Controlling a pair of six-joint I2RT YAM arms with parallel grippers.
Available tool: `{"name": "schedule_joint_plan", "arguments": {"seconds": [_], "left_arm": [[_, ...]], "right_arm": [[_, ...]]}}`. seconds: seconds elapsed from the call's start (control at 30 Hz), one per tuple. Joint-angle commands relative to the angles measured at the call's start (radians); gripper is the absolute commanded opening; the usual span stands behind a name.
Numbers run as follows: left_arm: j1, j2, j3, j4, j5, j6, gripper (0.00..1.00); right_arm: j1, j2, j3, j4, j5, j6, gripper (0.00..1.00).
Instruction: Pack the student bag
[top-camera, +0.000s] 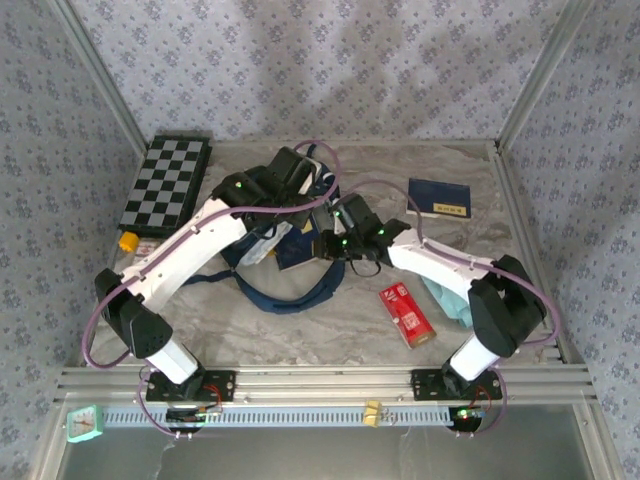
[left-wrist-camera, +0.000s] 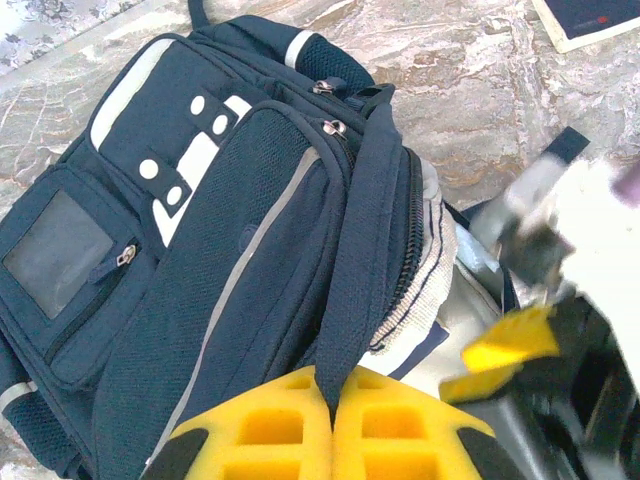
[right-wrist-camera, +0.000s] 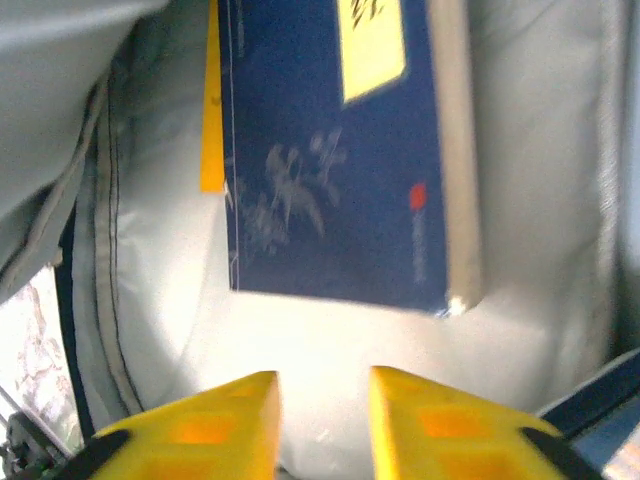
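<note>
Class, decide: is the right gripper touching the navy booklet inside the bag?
Apart. The right wrist view shows pale lining between the right gripper and the navy booklet.

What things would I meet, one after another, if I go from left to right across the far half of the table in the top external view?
chessboard → student bag → navy booklet
</note>
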Motion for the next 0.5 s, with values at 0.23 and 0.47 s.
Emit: {"name": "schedule_joint_plan", "arguments": {"seconds": [0.23, 0.47], "left_arm": [[0.016, -0.068, 0.0, 0.083, -0.011, -0.032, 0.0], [0.059, -0.09, -0.022, 0.067, 0.07, -0.084, 0.0]], "right_arm": [[0.041, 0.19, -0.025, 0.369, 0.105, 0.047, 0.02], [0.073, 0.273, 0.013, 0.566, 0.186, 0.066, 0.02]]}}
